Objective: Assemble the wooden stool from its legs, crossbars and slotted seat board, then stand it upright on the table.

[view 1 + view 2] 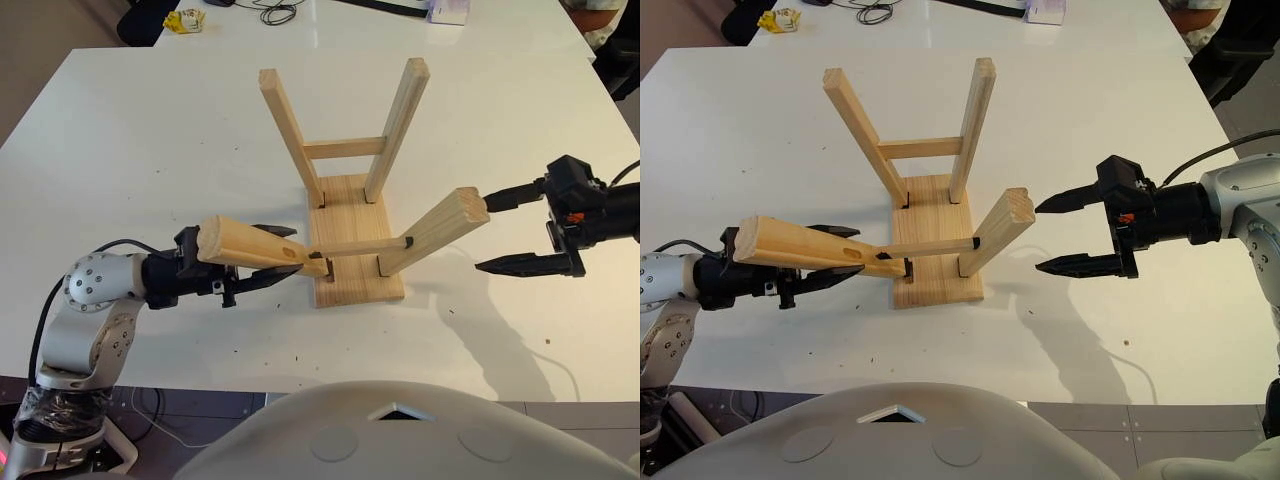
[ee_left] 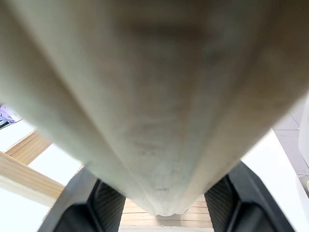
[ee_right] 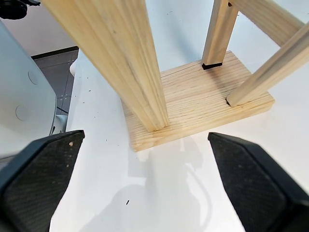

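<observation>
The slotted seat board point(image 1: 352, 195) lies flat on the white table point(image 1: 140, 150). Two far legs point(image 1: 292, 130) stand in its far slots, joined by a crossbar point(image 1: 345, 148). My left gripper point(image 1: 283, 254) is shut on the near left leg point(image 1: 245, 248), which stands leaning left with its foot at the board's near left corner; in the left wrist view the leg point(image 2: 154, 96) runs between dark pads point(image 2: 104, 208). A second crossbar point(image 1: 360, 246) is joined only to the near right leg point(image 1: 435, 230), which leans right from its slot. My right gripper point(image 1: 1040, 238) is open just right of that leg's top.
A yellow object point(image 1: 185, 20), cables point(image 1: 278, 12) and a white box point(image 1: 448, 10) lie on a second table behind. The right wrist view looks between its open fingers point(image 3: 41, 174) at the seat board point(image 3: 193, 106). The table's front edge runs close below both arms.
</observation>
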